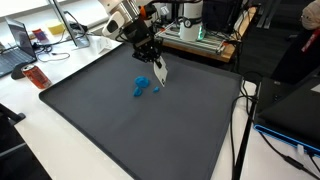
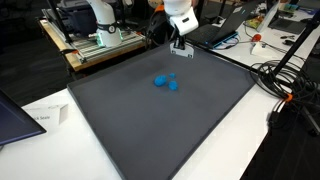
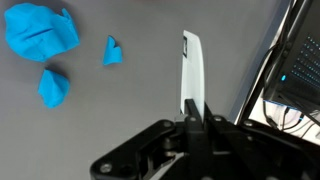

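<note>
Dark grey mat (image 1: 120, 140) on lab table. Mid-mat, toward far edge: crumpled blue lump (image 1: 141, 86), two small blue scraps (image 3: 113, 50) touching-close. Just beyond: gripper (image 1: 157, 64) clenched on thin white strip (image 3: 190, 70), strip poised beside scraps, apart. Cluttered benches behind.

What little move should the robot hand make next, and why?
Probably a short sideways nudge toward the blue pieces. The gripper is shut on a white strip, and in the wrist view the three blue pieces lie on the grey mat off to one side of the strip, not touching it.
</note>
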`<control>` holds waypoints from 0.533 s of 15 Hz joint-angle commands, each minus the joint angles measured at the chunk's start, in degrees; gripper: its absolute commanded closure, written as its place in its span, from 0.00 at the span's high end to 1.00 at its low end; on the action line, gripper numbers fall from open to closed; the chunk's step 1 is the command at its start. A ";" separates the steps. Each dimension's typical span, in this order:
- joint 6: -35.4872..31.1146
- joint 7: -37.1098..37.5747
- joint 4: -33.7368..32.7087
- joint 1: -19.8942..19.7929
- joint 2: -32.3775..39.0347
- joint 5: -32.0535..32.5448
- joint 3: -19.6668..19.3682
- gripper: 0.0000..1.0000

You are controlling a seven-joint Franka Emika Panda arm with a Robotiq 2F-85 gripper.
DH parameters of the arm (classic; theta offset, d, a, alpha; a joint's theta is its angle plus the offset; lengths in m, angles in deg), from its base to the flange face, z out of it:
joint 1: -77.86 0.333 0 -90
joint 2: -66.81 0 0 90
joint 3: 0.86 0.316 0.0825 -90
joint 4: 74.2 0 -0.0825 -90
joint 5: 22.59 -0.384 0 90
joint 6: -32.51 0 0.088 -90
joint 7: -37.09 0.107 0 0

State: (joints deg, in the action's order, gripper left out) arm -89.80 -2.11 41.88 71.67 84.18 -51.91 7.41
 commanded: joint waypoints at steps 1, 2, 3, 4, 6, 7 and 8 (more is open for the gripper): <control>-0.68 -5.68 3.23 -1.16 -1.30 -6.45 0.02 0.01; -0.79 -6.42 3.73 -1.06 -1.18 -7.23 -0.30 0.01; -0.82 -7.20 4.14 -1.02 -1.08 -7.92 -0.59 0.01; -1.48 -7.62 4.63 -0.86 -1.06 -8.41 -0.90 0.01; -2.18 -9.04 5.36 -0.96 -0.95 -9.72 -1.37 0.01; -2.26 -9.45 5.54 -0.98 -0.81 -10.01 -1.64 0.01; -2.25 -9.91 5.69 -1.07 -0.65 -10.41 -1.89 0.01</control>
State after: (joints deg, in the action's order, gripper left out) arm -91.13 -9.07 45.88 70.98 84.21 -59.44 6.17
